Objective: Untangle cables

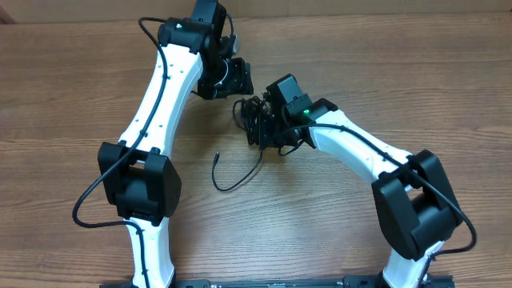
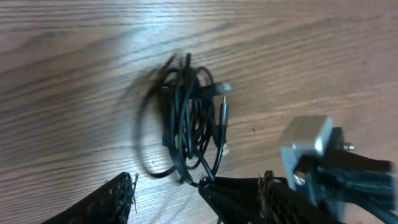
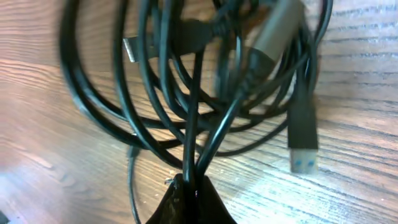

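Wood table (image 1: 320,224); cables (image 3: 155,106) bundle blurred; right fingers (image 3: 180,208) clamped on strands, tips in view; left fingers (image 2: 109,199) apart, empty.

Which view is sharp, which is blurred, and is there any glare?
Overhead: sharp and evenly lit, cables clear. Left wrist: the cables look smeared, with pale glare on the table. Right wrist: too close, strands and USB plug soft.

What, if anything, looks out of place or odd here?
Only the tangle itself: the cables sit in one knotted bundle, with one loose strand trailing out from it. The right gripper is shut on several strands. Nothing looks damaged.
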Robot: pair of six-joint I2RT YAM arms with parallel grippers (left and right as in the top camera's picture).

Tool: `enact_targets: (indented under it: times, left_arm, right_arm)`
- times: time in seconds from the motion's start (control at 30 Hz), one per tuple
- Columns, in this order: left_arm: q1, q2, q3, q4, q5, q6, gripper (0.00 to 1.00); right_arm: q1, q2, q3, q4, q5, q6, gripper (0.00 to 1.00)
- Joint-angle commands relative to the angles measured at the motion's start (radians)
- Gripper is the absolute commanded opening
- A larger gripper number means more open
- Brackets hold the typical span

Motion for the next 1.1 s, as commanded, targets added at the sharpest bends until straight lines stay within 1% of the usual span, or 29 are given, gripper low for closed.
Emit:
enact_targets:
  times: [0.0,0.07,0.13,0.3,0.57,0.6,0.63,0.73,0.83,0.87,0.93,1.07]
  left_arm:
    - [-0.016,0.026,-0.003,-0.015,0.045,0.061,0.67]
    - [-0.023,0.036,-0.003,-0.028,0.045,0.061,0.65]
    - [-0.034,0.050,-0.003,-0.040,0.006,0.055,0.59]
    - [-0.041,0.058,-0.003,-0.051,-0.079,-0.013,0.59]
    - [-0.047,0.072,-0.003,-0.052,-0.082,-0.045,0.55]
    - [-0.051,0.080,-0.003,-0.052,-0.082,-0.046,0.54]
    - [-0.058,0.101,-0.003,-0.054,-0.082,-0.053,0.46]
    - [-0.061,0.123,-0.003,-0.057,-0.081,-0.060,0.30]
    - [-0.062,0.145,-0.003,-0.061,-0.082,-0.060,0.08]
    - [-0.060,0.148,-0.003,-0.061,-0.082,-0.060,0.04]
    - [-0.054,0.153,-0.003,-0.062,-0.091,-0.065,0.04]
    - [-0.040,0.153,-0.003,-0.073,-0.157,-0.117,0.04]
  right_arm:
    - [-0.003,-0.059,0.024,0.006,-0.010,-0.003,0.04]
    - [-0.003,-0.064,0.024,0.006,-0.009,-0.005,0.04]
    - [-0.003,-0.073,0.024,0.007,-0.008,-0.005,0.04]
    - [-0.003,-0.106,0.024,0.006,-0.002,-0.005,0.04]
    - [-0.003,-0.199,0.024,0.006,0.007,-0.024,0.04]
    - [-0.003,-0.210,0.024,0.006,0.016,-0.024,0.04]
    - [-0.003,-0.245,0.024,0.006,0.036,-0.024,0.04]
    - [-0.003,-0.275,0.024,0.005,0.044,-0.031,0.04]
    - [-0.003,-0.297,0.024,0.005,0.053,-0.031,0.04]
    - [-0.003,-0.304,0.024,0.005,0.063,-0.031,0.04]
    - [-0.003,-0.322,0.024,0.002,0.093,-0.032,0.04]
    - [-0.003,-0.377,0.024,-0.010,0.159,-0.062,0.04]
